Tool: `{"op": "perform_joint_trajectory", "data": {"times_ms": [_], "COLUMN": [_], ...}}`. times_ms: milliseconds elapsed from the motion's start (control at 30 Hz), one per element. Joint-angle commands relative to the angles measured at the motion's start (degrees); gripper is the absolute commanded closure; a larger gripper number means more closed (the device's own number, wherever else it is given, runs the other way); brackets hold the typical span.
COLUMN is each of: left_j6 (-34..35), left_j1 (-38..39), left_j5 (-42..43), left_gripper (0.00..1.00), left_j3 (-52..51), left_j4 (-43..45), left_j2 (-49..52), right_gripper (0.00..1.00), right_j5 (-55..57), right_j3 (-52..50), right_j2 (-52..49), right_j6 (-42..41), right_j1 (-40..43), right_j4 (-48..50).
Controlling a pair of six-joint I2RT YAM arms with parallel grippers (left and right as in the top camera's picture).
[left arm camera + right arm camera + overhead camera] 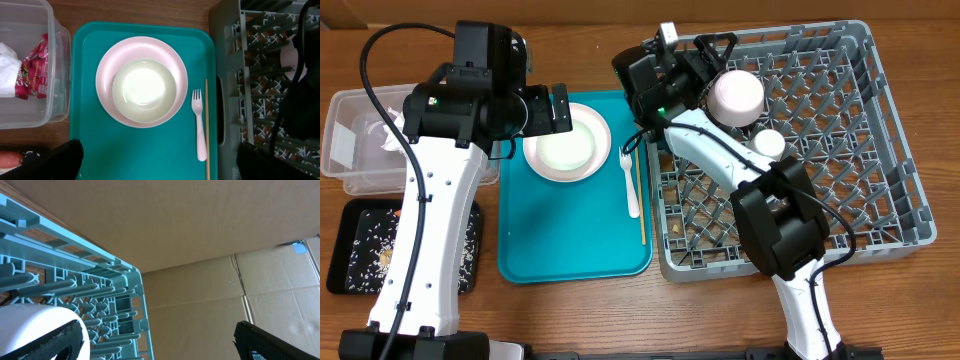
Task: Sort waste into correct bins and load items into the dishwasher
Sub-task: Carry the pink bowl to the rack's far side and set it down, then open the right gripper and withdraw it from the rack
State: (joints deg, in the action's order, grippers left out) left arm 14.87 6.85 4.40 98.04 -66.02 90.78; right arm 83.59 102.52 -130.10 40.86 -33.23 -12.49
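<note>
Lots of tiny white rice grains (365, 250) lie in the black tray (340, 250), closest to the robot, so that waste looks sorted. The left arm's white body reaches across over this tray and hides part of it.

Next comes the teal tray (570, 250). No waste shows on it, only dishes. The white fork (630, 185) and the thin wooden stick (641, 205) lie flat, side by side, near its right edge. They are thin and close together, so I think they will be hard to pinch one at a time.

A bit farther, a white bowl (563, 150) sits inside the pink plate (595, 135). The bowl must come off before the plate can go. The left gripper (562, 108) hangs just above them with its fingers spread wide and nothing in it.

Off to the left, the clear tub (340, 120) holds white napkin balls (385, 135) and the red wrapper (30, 70).

On the right is the grey rack (880, 150). One bowl (737, 95) sits upside down in it, and the small cup (769, 143) stands just beside. The right gripper (710, 62) is right by that bowl, fingers wide apart, gripping nothing. I cannot tell if one finger touches the bowl.

So the waste part looks done, and two dishes are loaded. Four things are left: bowl, plate, fork, stick. The right arm lies across the rack's left side, just where they would go in.
</note>
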Motion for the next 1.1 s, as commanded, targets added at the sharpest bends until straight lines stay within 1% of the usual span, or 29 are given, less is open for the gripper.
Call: {"op": "perform_joint_trajectory", "data": {"times_ms": [0, 133, 233, 300, 367, 467, 567, 633, 667, 767, 800, 867, 900, 933, 1000, 1033, 1067], "left_j6": [-0.1, -0.1, -0.1, -0.1, -0.1, -0.1, -0.1, -0.1, -0.1, -0.1, -0.1, -0.1, -0.1, -0.1, -0.1, -0.1, -0.1], "left_j1": [-0.2, -0.2, -0.2, -0.2, -0.2, -0.2, -0.2, -0.2, -0.2, -0.2, -0.2, -0.2, -0.2, -0.2, -0.2, -0.2, -0.2], "left_j5": [-0.5, -0.5, -0.5, -0.5, -0.5, -0.5, -0.5, -0.5, -0.5, -0.5, -0.5, -0.5, -0.5, -0.5, -0.5, -0.5, -0.5], "left_gripper": [0.0, 0.0, 0.0, 0.0, 0.0, 0.0, 0.0, 0.0, 0.0, 0.0, 0.0, 0.0, 0.0, 0.0, 0.0, 0.0, 0.0], "left_j3": [1.2, 1.2, 1.2, 1.2, 1.2, 1.2, 1.2, 1.2, 1.2, 1.2, 1.2, 1.2, 1.2, 1.2, 1.2, 1.2, 1.2], "left_j4": [0.1, 0.1, 0.1, 0.1, 0.1, 0.1, 0.1, 0.1, 0.1, 0.1, 0.1, 0.1, 0.1, 0.1, 0.1, 0.1, 0.1], "left_j2": [-0.2, -0.2, -0.2, -0.2, -0.2, -0.2, -0.2, -0.2, -0.2, -0.2, -0.2, -0.2, -0.2, -0.2, -0.2, -0.2, -0.2], "right_gripper": [0.0, 0.0, 0.0, 0.0, 0.0, 0.0, 0.02, 0.04, 0.05, 0.2, 0.27, 0.39, 0.43, 0.45, 0.46, 0.43, 0.39], "right_j5": [0.2, -2.5, -7.9, -14.6, -25.3, -40.2, -51.7, -58.2, -60.8, -69.8, -72.2, -80.9, -84.2, -88.7, -95.7, -97.7, -99.1], "right_j3": [0.3, 0.3, 0.3, 0.3, 0.3, 0.3, 0.3, 0.3, 0.3, 0.3, 0.3, 0.3, 0.3, 0.3, 0.3, 0.3, 0.3], "right_j2": [4.1, 8.8, 13.3, 16.7, 20.5, 24.7, 27.3, 28.0, 28.1, 28.1, 28.1, 28.1, 28.1, 28.1, 28.1, 28.1, 28.1], "right_j6": [-2.6, -5.7, -12.1, -18.0, -25.4, -34.7, -42.4, -45.5, -45.8, -45.8, -45.8, -45.8, -45.8, -45.8, -45.8, -45.8, -45.8], "right_j1": [-0.1, 0.9, 2.3, 3.6, 6.1, 11.3, 19.1, 25.3, 28.1, 36.9, 38.5, 43.1, 44.5, 46.1, 48.3, 48.8, 49.1], "right_j4": [0.2, -2.3, -10.6, -18.7, -28.1, -37.6, -43.2, -45.6, -46.6, -49.9, -50.3, -51.3, -51.6, -52.2, -53.6, -54.4, -55.3]}}
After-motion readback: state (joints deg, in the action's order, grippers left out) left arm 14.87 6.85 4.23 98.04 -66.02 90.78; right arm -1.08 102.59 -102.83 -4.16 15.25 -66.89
